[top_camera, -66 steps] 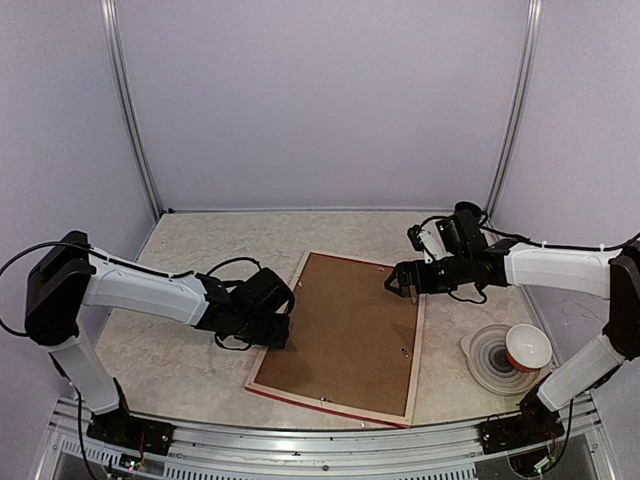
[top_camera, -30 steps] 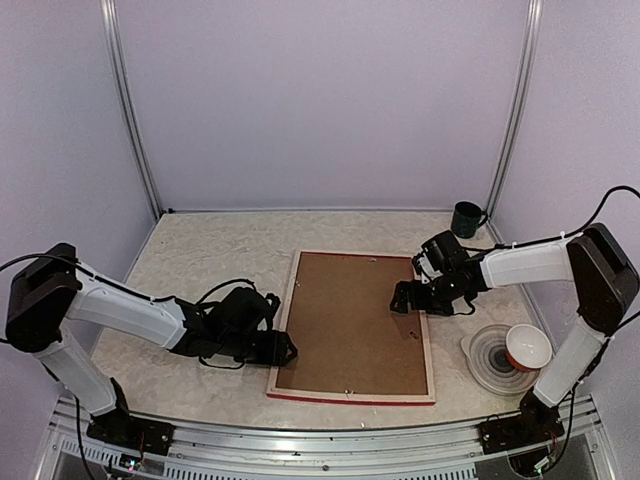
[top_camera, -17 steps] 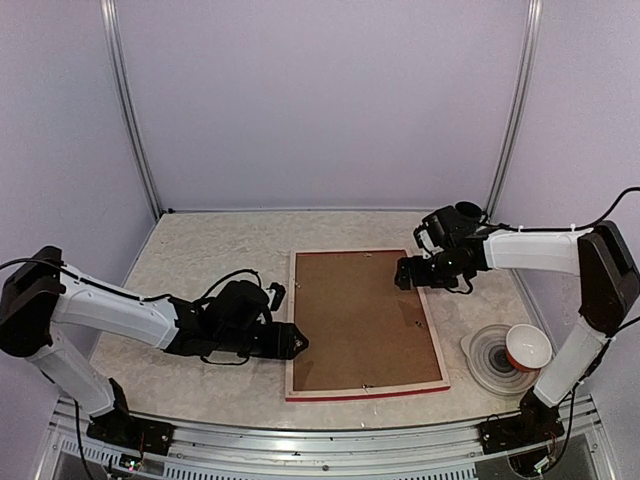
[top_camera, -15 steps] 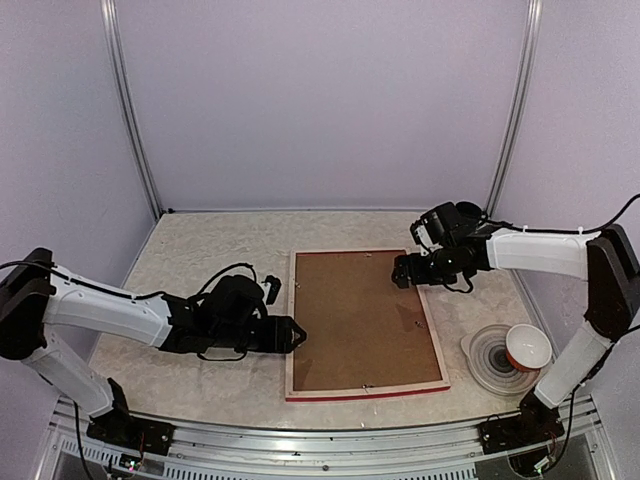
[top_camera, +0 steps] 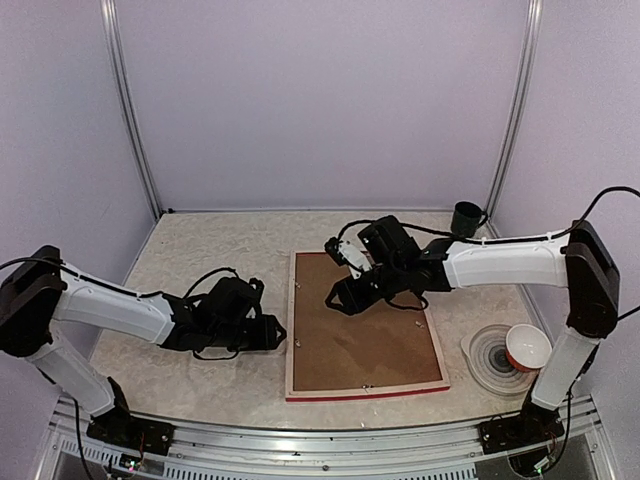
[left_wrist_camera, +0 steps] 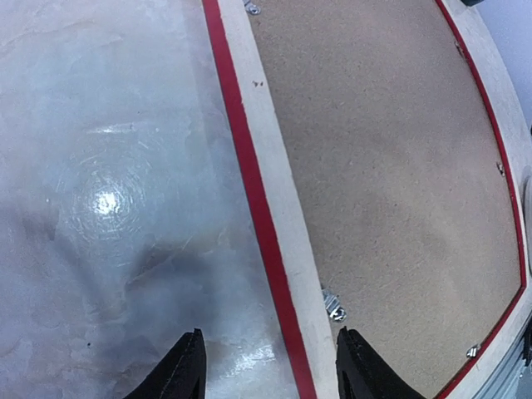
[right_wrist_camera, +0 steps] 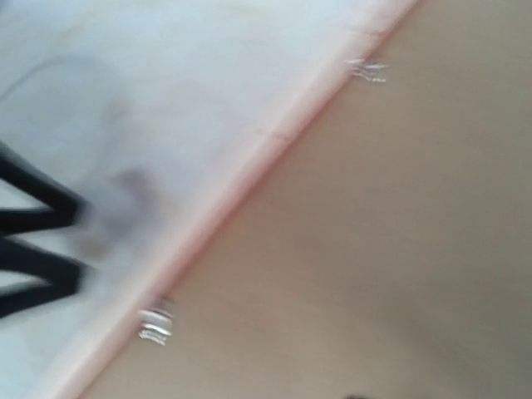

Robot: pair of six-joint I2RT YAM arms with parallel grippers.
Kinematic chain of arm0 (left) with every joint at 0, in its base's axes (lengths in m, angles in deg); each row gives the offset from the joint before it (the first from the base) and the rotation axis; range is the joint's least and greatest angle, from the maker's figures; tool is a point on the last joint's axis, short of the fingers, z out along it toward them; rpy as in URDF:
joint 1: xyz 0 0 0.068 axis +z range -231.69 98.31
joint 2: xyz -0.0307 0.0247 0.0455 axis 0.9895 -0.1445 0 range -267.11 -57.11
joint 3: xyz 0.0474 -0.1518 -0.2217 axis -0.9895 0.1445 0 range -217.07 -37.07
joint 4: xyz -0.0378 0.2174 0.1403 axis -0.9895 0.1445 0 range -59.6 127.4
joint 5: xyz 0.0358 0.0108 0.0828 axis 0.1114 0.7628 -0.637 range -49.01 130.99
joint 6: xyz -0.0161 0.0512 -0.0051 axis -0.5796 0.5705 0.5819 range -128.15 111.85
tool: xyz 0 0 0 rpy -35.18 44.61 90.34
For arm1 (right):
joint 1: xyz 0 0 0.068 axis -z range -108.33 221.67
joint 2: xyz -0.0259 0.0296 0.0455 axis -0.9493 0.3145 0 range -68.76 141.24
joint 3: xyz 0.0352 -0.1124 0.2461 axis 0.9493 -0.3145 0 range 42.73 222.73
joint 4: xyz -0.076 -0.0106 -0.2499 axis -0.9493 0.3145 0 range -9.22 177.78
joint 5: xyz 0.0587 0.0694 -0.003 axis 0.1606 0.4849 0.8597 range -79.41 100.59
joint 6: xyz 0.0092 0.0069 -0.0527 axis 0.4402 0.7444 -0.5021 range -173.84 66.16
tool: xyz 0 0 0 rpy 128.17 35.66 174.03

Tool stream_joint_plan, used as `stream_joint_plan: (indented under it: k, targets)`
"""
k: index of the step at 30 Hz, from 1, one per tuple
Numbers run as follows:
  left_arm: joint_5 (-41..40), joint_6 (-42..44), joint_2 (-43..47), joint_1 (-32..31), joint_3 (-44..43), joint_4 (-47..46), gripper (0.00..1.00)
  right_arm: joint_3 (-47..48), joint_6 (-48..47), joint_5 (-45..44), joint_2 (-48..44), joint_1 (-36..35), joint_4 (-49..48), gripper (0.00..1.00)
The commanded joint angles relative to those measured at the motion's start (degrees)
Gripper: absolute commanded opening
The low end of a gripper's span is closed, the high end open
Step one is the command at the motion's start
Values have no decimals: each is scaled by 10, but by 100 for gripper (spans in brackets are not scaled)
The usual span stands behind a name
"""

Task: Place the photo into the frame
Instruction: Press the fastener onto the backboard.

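Observation:
The frame (top_camera: 365,391) lies face down on the table, pale wood back up, red edge towards me. A brown backing board (top_camera: 365,335) fills its opening. The photo is hidden. My left gripper (top_camera: 275,333) is low beside the frame's left rail. In the left wrist view it (left_wrist_camera: 270,374) is open, and the rail (left_wrist_camera: 278,191) runs between its fingertips (left_wrist_camera: 187,366) untouched. My right gripper (top_camera: 335,298) hovers over the board's far left part. The right wrist view is blurred, with rail (right_wrist_camera: 224,199) and board (right_wrist_camera: 374,249), and dark fingertips at the left edge.
A dark mug (top_camera: 466,218) stands at the back right. At the right, a red-and-white bowl (top_camera: 527,347) sits on a stack of grey plates (top_camera: 490,362). Small metal clips (left_wrist_camera: 333,304) line the board's edge. The metal table rail runs along the near side.
My right arm has swung left across the board, from the frame's right rail to its far left part. The left gripper has drawn back a little. The frame, turned earlier, now lies still.

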State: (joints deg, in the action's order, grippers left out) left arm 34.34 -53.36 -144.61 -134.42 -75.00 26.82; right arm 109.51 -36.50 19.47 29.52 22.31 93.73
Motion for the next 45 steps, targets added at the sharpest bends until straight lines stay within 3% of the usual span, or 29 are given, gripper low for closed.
stream_joint_plan:
  k: [1,10,19,45]
  targets:
    - [-9,-10,-20,4,16,-6,48,63,-6,77,61,-31,-25,29]
    - [8,-21,-31,4,30,-38,46,118,14,144,177,-47,-22,0]
    - [12,-20,-37,-2,20,-38,47,111,17,192,199,-52,-37,0]
    - [22,-23,-58,-17,12,-50,47,127,19,219,229,-53,-38,0]
